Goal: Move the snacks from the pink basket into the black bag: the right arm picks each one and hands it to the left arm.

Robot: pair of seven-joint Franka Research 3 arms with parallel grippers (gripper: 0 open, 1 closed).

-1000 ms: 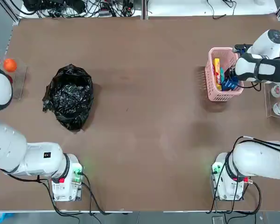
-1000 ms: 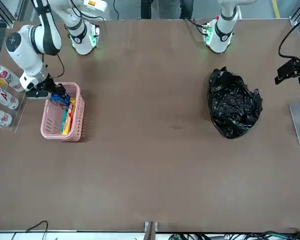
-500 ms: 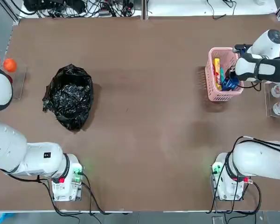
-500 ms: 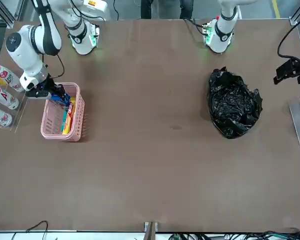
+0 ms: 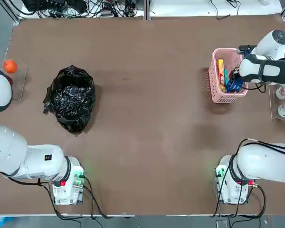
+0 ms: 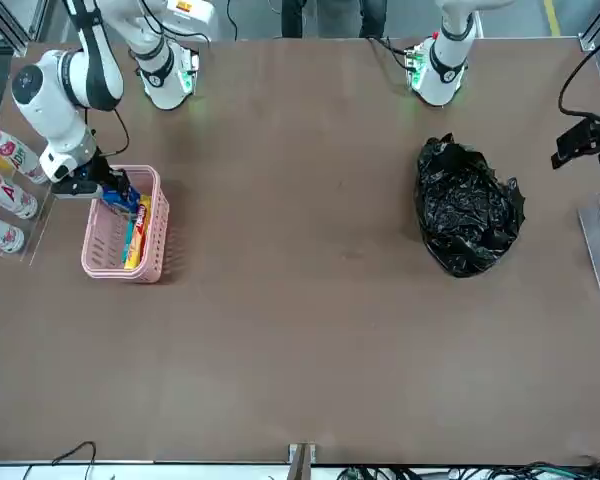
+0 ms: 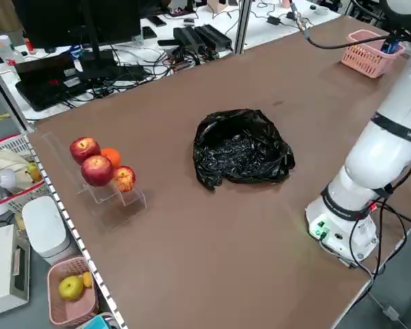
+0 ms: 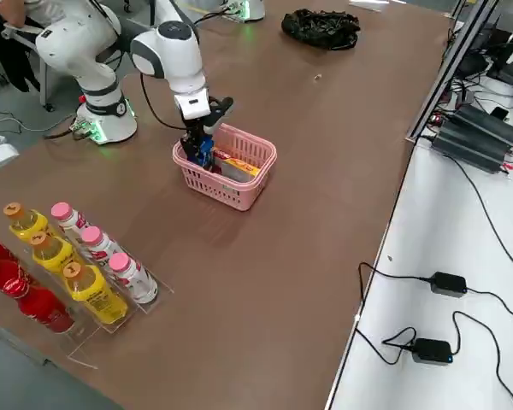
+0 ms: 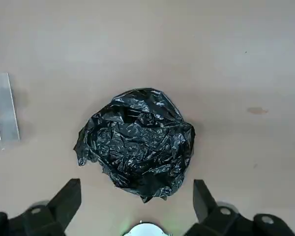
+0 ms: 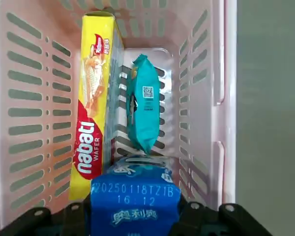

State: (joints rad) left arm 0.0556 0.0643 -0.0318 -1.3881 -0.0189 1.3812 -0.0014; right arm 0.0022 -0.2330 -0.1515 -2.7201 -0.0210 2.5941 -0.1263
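The blue packet (image 10: 135, 204) sat between the right hand's (image 10: 135, 216) fingers in the pink basket (image 10: 226, 98), apparently gripped; a straight lift should clear the teal packet (image 10: 143, 105); the left hand (image 9: 136, 204) waited open above the black bag (image 9: 136, 142).

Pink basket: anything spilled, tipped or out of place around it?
Nothing stands out. The pink basket sits upright with all three snacks inside: the yellow packet, teal packet and blue packet.

**Legible print: snack packets in the basket only**

Long yellow-orange flat packet (image 10: 94, 98): "nabati WAFER" in white on its red band. Blue flat packet with white marks (image 10: 135, 201): stamped "20250118TZ1B" and "16:12", with Chinese characters below. Small teal-green packet (image 10: 144, 103): a QR code, other print too fine to read.
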